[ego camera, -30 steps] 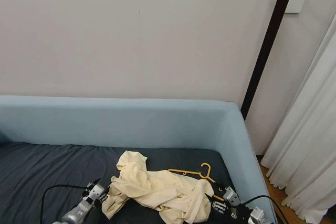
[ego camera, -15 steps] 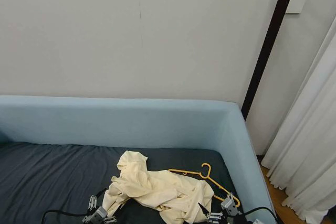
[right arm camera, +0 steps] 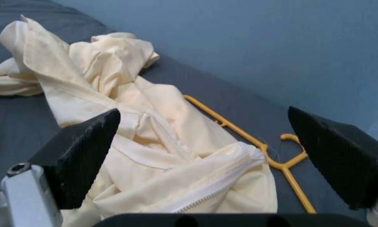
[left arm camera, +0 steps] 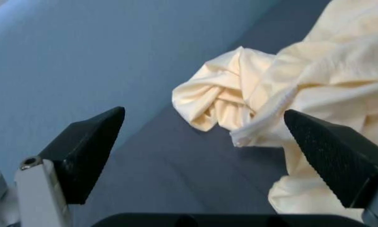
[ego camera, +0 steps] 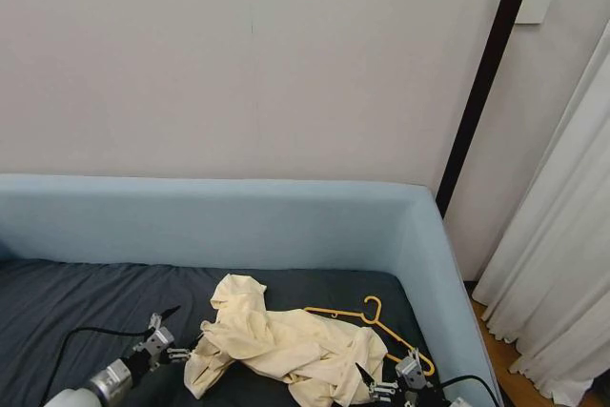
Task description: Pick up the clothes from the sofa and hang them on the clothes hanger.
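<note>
A crumpled cream garment [ego camera: 286, 345] lies on the sofa's dark blue seat [ego camera: 86, 302]. An orange hanger [ego camera: 374, 315] lies flat beside it, partly under the cloth. My left gripper [ego camera: 176, 338] is open, low over the seat, just left of the garment's left edge. In the left wrist view the garment [left arm camera: 302, 71] lies beyond the gripper [left arm camera: 207, 156], whose spread fingers [left arm camera: 91, 151] hold nothing. My right gripper [ego camera: 370, 383] is open at the garment's right end. In the right wrist view the gripper [right arm camera: 207, 156] faces the garment [right arm camera: 132, 118] and the hanger [right arm camera: 239, 130].
The light blue sofa back [ego camera: 219, 221] runs behind the seat, and its right arm [ego camera: 434, 274] borders the hanger. A black rack post [ego camera: 481, 83] rises to the right of the sofa. White curtains [ego camera: 562, 264] hang at far right above wooden floor.
The left gripper dipped toward the bottom edge, then came back up and left beside the garment. The right gripper moved a little higher and slightly left. Garment and hanger lie unmoved.
</note>
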You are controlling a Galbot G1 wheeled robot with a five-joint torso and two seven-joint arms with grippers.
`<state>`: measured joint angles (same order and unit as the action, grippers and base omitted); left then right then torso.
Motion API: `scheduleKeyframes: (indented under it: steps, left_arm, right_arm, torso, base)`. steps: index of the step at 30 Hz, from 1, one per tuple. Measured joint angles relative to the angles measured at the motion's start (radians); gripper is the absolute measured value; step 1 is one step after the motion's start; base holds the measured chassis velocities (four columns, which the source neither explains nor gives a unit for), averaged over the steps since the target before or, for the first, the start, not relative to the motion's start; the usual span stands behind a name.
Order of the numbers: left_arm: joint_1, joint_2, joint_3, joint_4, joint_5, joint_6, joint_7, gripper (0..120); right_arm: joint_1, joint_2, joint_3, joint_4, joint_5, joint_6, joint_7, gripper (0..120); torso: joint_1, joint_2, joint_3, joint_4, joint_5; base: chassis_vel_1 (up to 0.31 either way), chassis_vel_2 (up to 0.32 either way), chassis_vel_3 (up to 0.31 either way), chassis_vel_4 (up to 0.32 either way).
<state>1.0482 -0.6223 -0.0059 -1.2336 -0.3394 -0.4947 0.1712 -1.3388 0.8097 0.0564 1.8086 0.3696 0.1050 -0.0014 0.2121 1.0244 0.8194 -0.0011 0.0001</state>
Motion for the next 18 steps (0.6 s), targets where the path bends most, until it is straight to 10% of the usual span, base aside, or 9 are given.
scheduleKeyframes:
  steps: [18]
  left_arm:
    - [-0.077, -0.107, 0.054, 0.097, 0.1, -0.053, -0.009, 95]
  right_arm:
    - [0.01, -0.009, -0.014, -0.002, 0.008, -0.01, -0.005, 100]
  torso:
    - [0.0, 0.0, 0.0, -0.0005, -0.0002]
  base:
    - [0.0, 0.0, 0.0, 0.0]
